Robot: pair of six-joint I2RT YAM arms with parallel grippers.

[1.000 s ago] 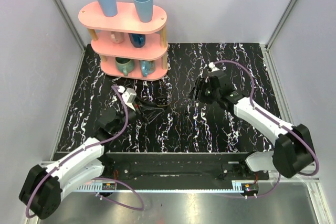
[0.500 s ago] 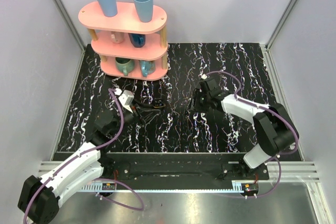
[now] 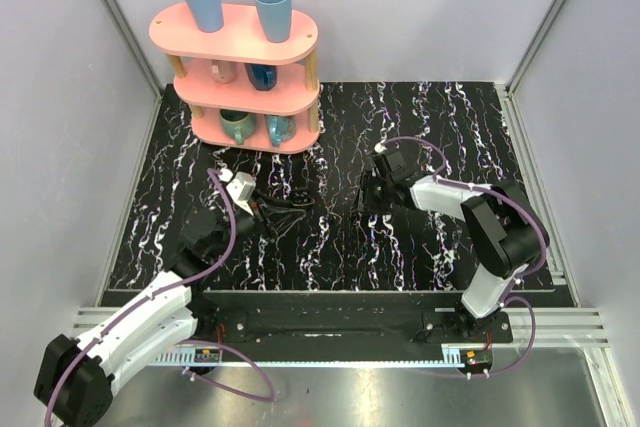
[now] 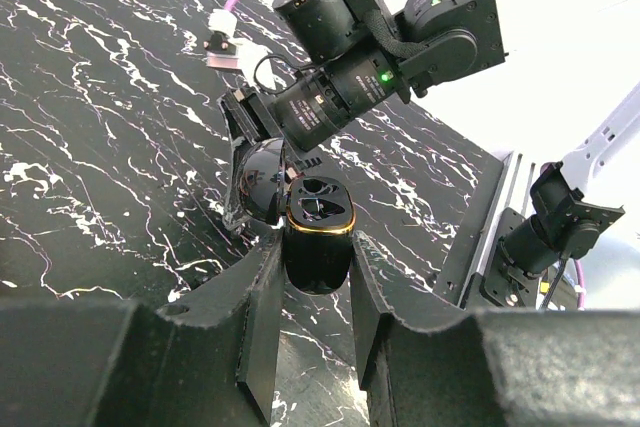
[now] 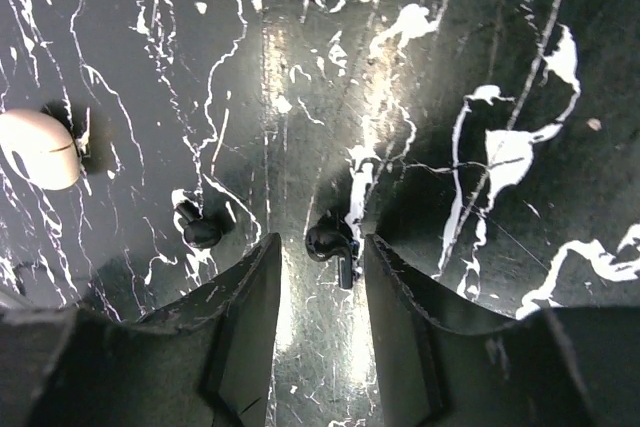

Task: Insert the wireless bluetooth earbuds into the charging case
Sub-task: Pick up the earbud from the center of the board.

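The charging case (image 4: 318,237) is black with a gold rim, and its lid (image 4: 262,182) stands open to the left. My left gripper (image 4: 314,247) is shut on the case's body and holds it just above the table, left of centre (image 3: 300,198). Two small black stemmed earbuds lie on the marble top. One earbud (image 5: 328,240) lies between the fingertips of my right gripper (image 5: 320,252), which is open and low over the table; a gap shows on each side. The other earbud (image 5: 200,231) lies just outside the left finger (image 5: 245,307). The right gripper (image 3: 371,197) sits right of the case.
A pink three-tier shelf (image 3: 245,67) with mugs and two blue cups stands at the back left. A small cream rounded object (image 5: 38,150) lies at the left edge of the right wrist view; I cannot tell what it is. Enclosure walls surround the table.
The right arm has folded in and brought its gripper down over the earbud, with the jaws narrower than before. The left gripper shifted slightly, still holding the case.
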